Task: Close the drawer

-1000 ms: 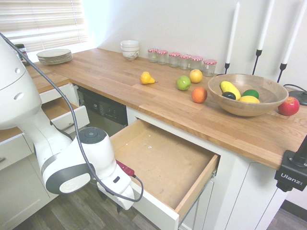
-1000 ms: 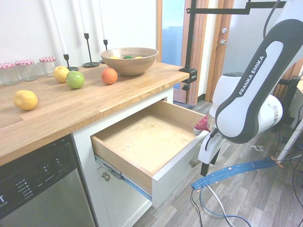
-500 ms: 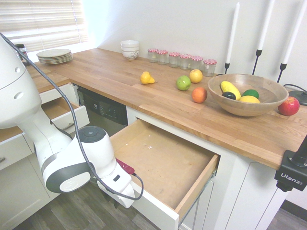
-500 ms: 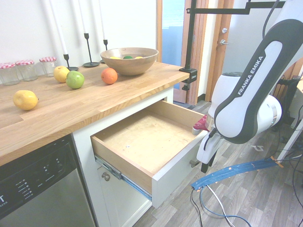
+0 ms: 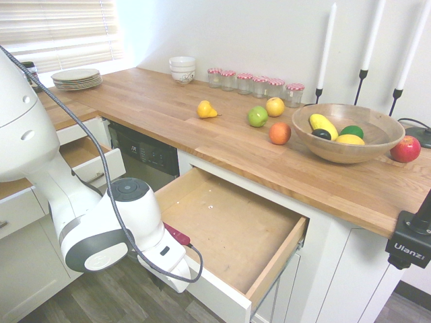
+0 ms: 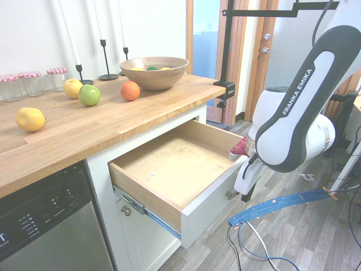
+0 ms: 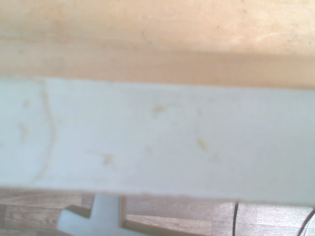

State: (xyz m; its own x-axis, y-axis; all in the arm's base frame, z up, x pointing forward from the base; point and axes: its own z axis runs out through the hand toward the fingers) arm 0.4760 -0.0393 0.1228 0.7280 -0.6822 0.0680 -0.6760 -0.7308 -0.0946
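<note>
The drawer (image 5: 232, 232) stands pulled far out from under the wooden countertop, its light-brown bottom bare and its white front panel (image 6: 208, 206) facing the floor space. My gripper (image 6: 246, 195) hangs low, just outside the front panel near its right end, close to the silver handle (image 6: 230, 195). In the first exterior view the arm's white wrist (image 5: 165, 259) hides the gripper. The wrist view looks from close by at the top edge of the front panel (image 7: 157, 137), with the drawer's wood beyond it.
A narrower drawer (image 5: 91, 158) is open further left, beside the dishwasher (image 5: 145, 155). On the countertop (image 5: 168, 114) are loose fruit, jars, plates and a wooden fruit bowl (image 5: 347, 131). A camera clamp (image 5: 411, 242) grips the counter's edge. Wooden floor lies in front.
My hand has edged a little closer to the drawer's front panel. The drawer stands as far out as before.
</note>
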